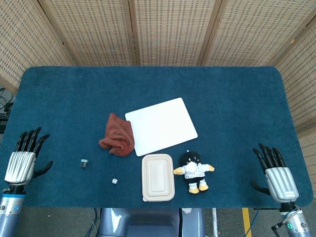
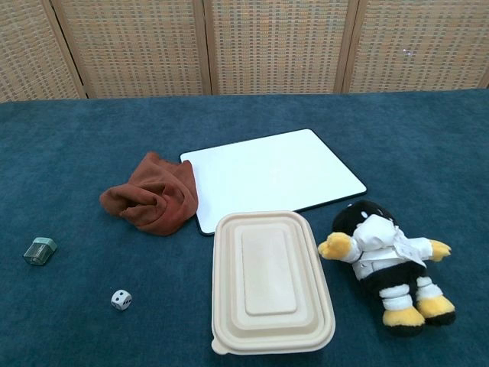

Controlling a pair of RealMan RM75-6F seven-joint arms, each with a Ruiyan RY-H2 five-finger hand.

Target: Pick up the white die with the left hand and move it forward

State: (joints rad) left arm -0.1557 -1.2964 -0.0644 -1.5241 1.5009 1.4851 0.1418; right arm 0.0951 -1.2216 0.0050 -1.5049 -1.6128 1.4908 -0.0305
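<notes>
The white die (image 1: 114,181) (image 2: 121,300) is small with dark pips and lies on the blue table cloth near the front edge, left of the lidded box. My left hand (image 1: 23,159) hovers at the table's left front corner, fingers spread and holding nothing, well to the left of the die. Over at the right front corner my right hand (image 1: 275,173) is likewise spread and holds nothing. Neither hand shows in the chest view.
A small green-grey sharpener (image 1: 84,163) (image 2: 40,250) lies between my left hand and the die. A crumpled rust cloth (image 1: 117,135) (image 2: 150,193), a white board (image 1: 161,125) (image 2: 271,175), a beige lidded box (image 1: 158,177) (image 2: 270,280) and a plush penguin (image 1: 194,171) (image 2: 383,261) fill the middle.
</notes>
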